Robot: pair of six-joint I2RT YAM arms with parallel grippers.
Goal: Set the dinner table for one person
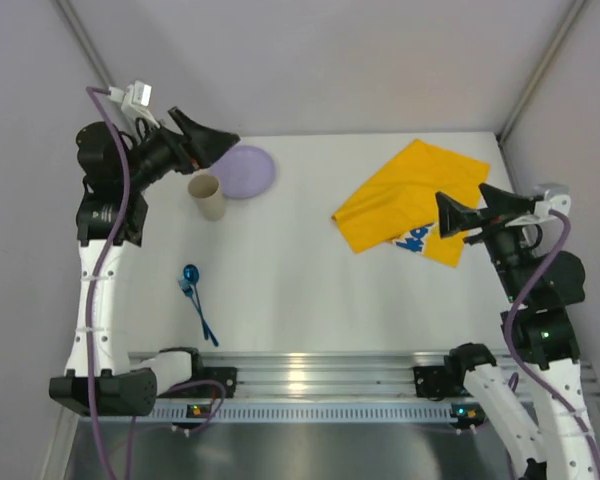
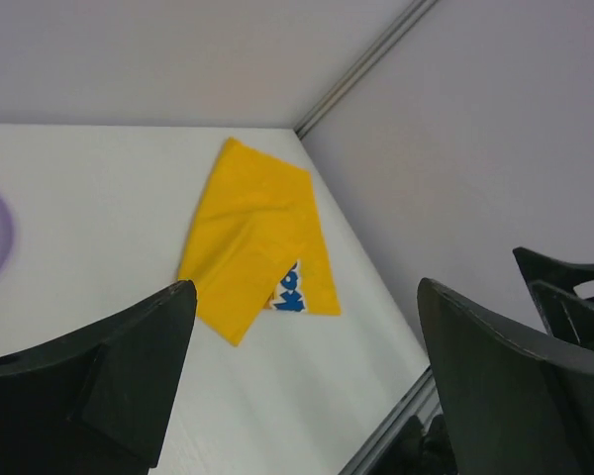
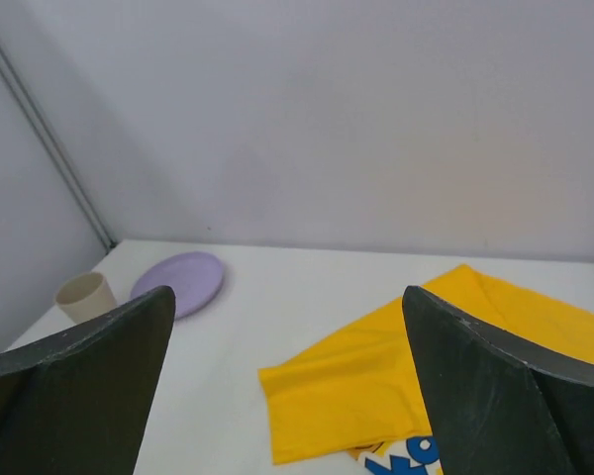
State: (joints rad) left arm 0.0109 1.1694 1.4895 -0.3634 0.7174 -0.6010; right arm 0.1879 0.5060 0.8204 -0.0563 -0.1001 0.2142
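White walls close in the dinner table (image 1: pixel 300 260), a broad matte top with a ribbed rail along its near edge. It spreads out under and all around the yellow mat (image 1: pixel 405 200), which lies rumpled at the far right with a blue-printed corner turned up.

Well to the left of the mat sits a purple plate (image 1: pixel 245 170). A beige cup (image 1: pixel 208 196) stands further from the mat again, too close to the plate to tell whether they touch. A blue spoon (image 1: pixel 195 295) lies left of the mat and nearer the arm bases.

The right gripper (image 1: pixel 460 210) hangs over the mat's near edge, jaws wide apart and empty. The left gripper (image 1: pixel 220 145) is far from the mat, above the plate's side, likewise spread and holding nothing.

The table itself is rigid and fixed, something to set things on and not to grasp. The mat looks limp and light and is probably best pinched at a corner. The plate seems stiff and light, best taken at the rim. The thin spoon may slide on the top and is best pinched at its handle.
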